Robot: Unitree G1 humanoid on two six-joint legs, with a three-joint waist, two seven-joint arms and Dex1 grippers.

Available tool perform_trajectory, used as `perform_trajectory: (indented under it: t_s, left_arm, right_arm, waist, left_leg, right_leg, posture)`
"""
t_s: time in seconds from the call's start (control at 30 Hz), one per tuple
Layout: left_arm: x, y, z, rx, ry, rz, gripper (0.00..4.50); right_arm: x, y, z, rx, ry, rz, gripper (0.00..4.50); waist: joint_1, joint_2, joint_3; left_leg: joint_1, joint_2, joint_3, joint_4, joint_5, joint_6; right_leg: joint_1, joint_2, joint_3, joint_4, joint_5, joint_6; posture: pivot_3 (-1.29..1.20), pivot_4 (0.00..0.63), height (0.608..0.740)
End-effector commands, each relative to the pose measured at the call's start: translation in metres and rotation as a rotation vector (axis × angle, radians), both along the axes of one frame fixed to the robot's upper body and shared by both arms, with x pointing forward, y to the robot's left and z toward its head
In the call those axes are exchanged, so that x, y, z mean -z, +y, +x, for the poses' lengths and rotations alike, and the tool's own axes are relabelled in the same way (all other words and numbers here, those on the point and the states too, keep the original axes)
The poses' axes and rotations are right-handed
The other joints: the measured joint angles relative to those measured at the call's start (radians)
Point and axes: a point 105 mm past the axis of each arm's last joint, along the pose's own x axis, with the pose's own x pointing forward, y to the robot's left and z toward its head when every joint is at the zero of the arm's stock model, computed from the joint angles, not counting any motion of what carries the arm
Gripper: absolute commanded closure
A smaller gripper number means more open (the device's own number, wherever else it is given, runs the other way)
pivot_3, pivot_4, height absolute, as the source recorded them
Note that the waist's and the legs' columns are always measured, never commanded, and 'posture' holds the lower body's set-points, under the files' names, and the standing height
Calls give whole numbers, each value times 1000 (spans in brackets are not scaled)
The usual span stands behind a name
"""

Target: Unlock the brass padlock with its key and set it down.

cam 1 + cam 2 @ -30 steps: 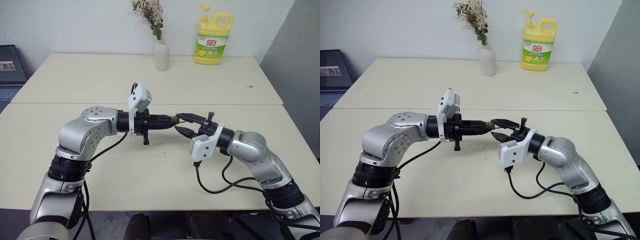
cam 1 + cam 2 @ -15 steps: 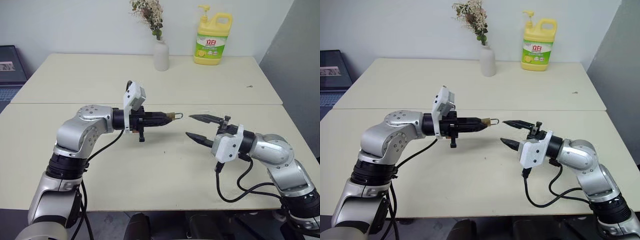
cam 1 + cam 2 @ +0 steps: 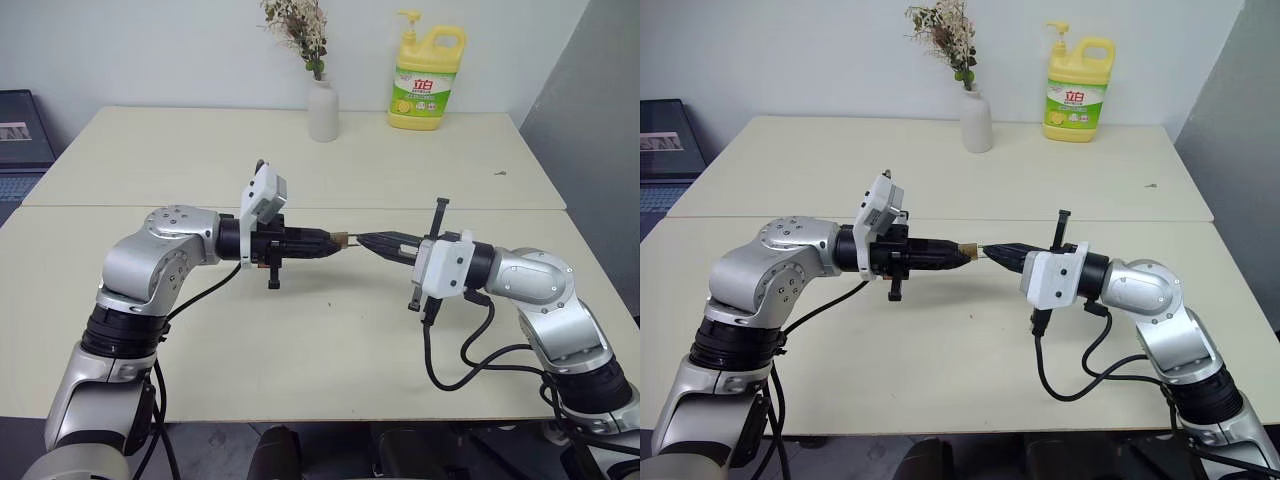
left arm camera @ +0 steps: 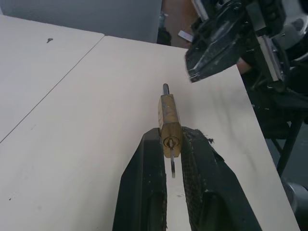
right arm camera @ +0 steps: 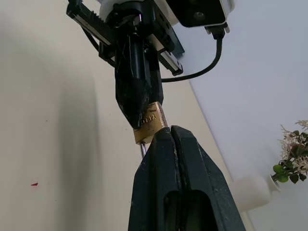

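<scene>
Brass glints between my two claws, up in the air over the table (image 3: 300, 330). My left claw (image 4: 171, 144) is clamped on the brass padlock (image 4: 170, 124), one black finger on each flat side of the body, and the lock sticks out past my fingertips toward my other arm. Looking along that claw, the keyhole end faces back at me, with a thin sliver of metal hanging out of it between the fingers; I can't tell for sure that it is the key. The silver shackle end pokes out on the far side of the body.

My right claw (image 5: 169, 132) comes in from the opposite side, fingers pressed together with no gap between them, tips right up against the padlock's far end. Whether anything is pinched between those tips, I cannot tell. From above, both claws sit tip to tip on one line, roughly level, with the lock as the little gold link between them.

Well beyond my claws, at the back of the table, stand a white vase (image 3: 322, 110) with dried flowers and a yellow soap bottle (image 3: 427, 82).
</scene>
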Motion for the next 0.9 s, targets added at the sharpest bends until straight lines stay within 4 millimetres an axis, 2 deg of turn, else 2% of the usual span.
perform_trajectory:
  t_s: [0.03, 0.63, 0.9]
  left_arm:
    - [-15, -2, -7, 39, -59, -10, 4359]
    - [-15, -2, -16, 107, -46, 0, 4359]
    - [-15, 1, -18, 116, -49, 9, 4359]
  right_arm:
    - [-8, 3, 0, -16, -38, 2, 4500]
    - [-1, -1, 5, -24, -19, -57, 4500]
    - [8, -5, 5, -80, 21, -114, 4500]
  waist:
    - [0, 0, 0]
    - [-1, 0, 0]
    - [-1, 0, 0]
  left_leg:
    - [0, 0, 0, 0, 0, 0]
    - [0, 0, 0, 0, 0, 0]
    - [0, 0, 0, 0, 0, 0]
  right_leg:
    - [0, 0, 0, 0, 0, 0]
    - [0, 0, 0, 0, 0, 0]
    - [0, 0, 0, 0, 0, 0]
  posture:
    - [0, 150, 740]
    - [0, 150, 740]
    - [0, 150, 740]
